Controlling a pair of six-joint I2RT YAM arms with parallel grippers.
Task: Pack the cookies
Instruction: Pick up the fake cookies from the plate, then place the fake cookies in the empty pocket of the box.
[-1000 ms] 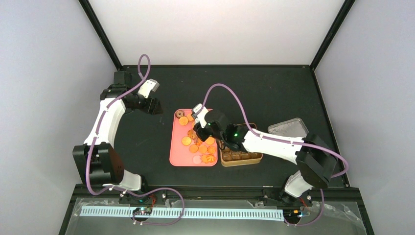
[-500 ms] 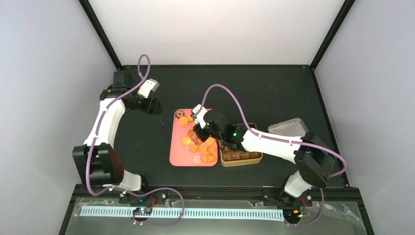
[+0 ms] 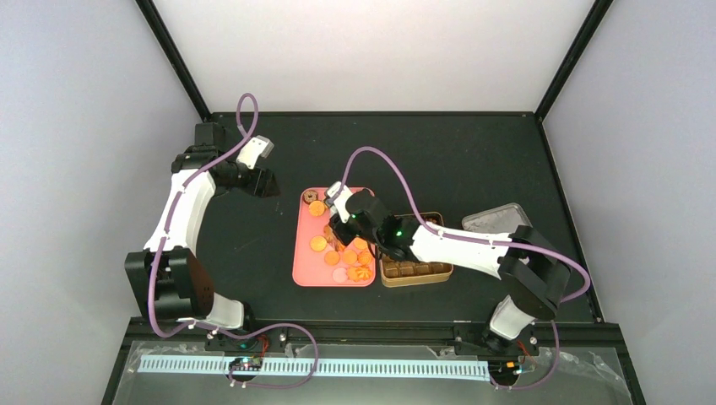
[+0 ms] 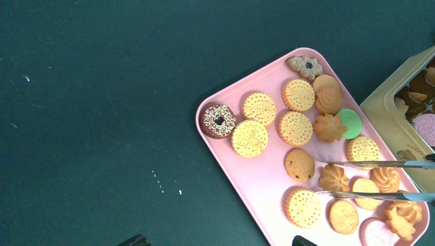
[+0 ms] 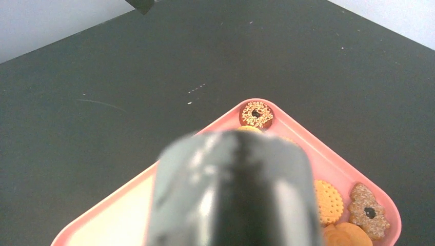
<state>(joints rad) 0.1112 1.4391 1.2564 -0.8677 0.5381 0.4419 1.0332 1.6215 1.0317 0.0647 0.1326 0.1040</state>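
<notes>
Top view: cookies (image 3: 350, 253) sit on the pink tray (image 3: 304, 272), right gripper (image 3: 338, 221) over its middle, left gripper (image 3: 267, 182) off its left side, jaws wide and empty. Left wrist: metal tongs (image 4: 369, 164) straddle a swirl cookie (image 4: 332, 178). Right wrist: mostly blur, looks clamped on the tongs. I'd squeeze gently and lift straight.

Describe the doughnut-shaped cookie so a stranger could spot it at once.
Find the pink tray on the black table. In its far left corner lies the doughnut-shaped cookie. Unlike the yellow discs beside it, it is a dark brown ring with pale sprinkles.
</notes>
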